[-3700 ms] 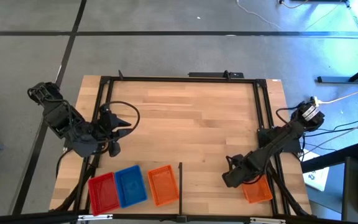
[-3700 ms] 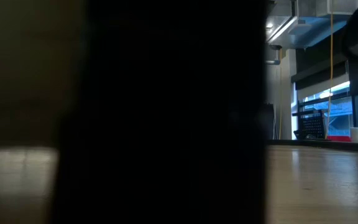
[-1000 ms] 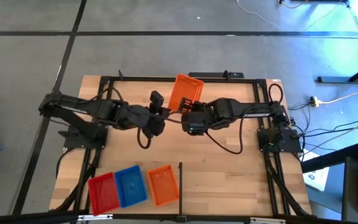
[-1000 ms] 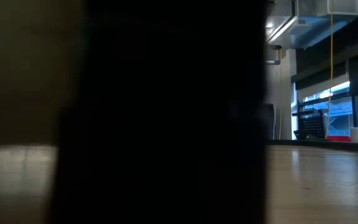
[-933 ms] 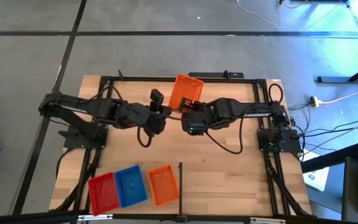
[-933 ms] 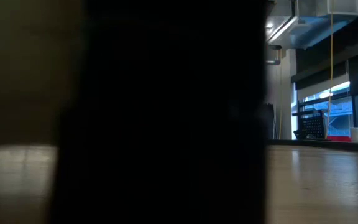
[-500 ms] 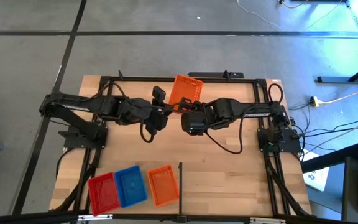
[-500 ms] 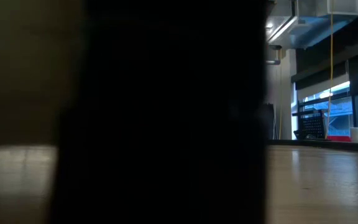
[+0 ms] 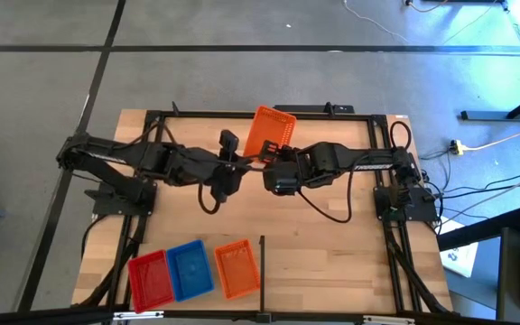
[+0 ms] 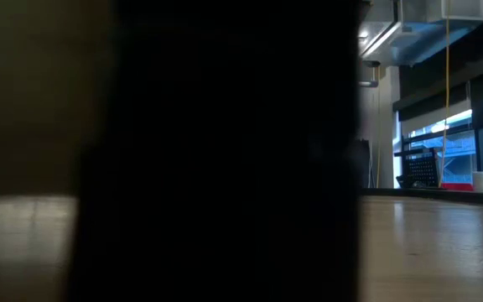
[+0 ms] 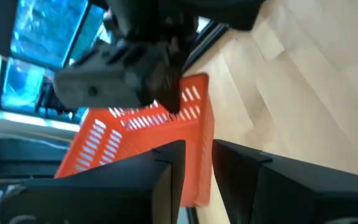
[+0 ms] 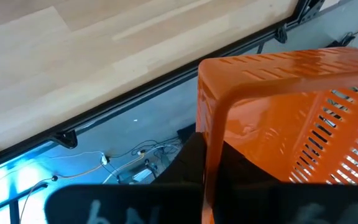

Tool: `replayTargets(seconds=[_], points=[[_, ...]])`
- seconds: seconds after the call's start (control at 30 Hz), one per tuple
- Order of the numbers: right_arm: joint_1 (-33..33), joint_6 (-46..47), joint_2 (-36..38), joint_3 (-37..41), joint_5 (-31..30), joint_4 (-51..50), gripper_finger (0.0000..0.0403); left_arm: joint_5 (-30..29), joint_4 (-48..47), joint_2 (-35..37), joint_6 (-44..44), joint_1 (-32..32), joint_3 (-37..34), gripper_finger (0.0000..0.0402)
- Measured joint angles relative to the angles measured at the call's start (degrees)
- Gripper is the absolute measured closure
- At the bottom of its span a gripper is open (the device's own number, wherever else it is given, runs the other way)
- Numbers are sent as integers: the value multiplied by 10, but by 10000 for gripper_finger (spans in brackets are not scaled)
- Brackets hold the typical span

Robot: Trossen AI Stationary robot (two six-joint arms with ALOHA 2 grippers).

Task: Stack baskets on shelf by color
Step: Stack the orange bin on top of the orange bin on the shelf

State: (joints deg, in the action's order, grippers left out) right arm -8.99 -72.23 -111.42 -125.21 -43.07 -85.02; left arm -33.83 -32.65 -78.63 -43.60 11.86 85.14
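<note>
The right gripper [image 9: 265, 162] is clamped tight on the rim of an orange basket [image 9: 268, 133], holding it tilted in the air over the far middle of the desk [image 9: 332, 235]; the left gripper [image 9: 236, 161] meets it from the other side, its fingers [image 11: 166, 180] narrowly parted and still empty, the basket's edge [image 11: 194, 155] just beyond their tips. Along the desk's near edge, toward its left corner, a red basket [image 9: 150, 278], a blue basket [image 9: 190, 270] and another orange basket [image 9: 236, 267] lie side by side, just left of a thin black divider bar [image 9: 262, 262].
</note>
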Motion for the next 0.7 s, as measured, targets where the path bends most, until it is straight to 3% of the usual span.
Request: replayTargets(seconds=[0.7], points=[[0, -1, 0, 0, -9, 17, 403, 23, -45, -13, 28, -47, 0, 327]])
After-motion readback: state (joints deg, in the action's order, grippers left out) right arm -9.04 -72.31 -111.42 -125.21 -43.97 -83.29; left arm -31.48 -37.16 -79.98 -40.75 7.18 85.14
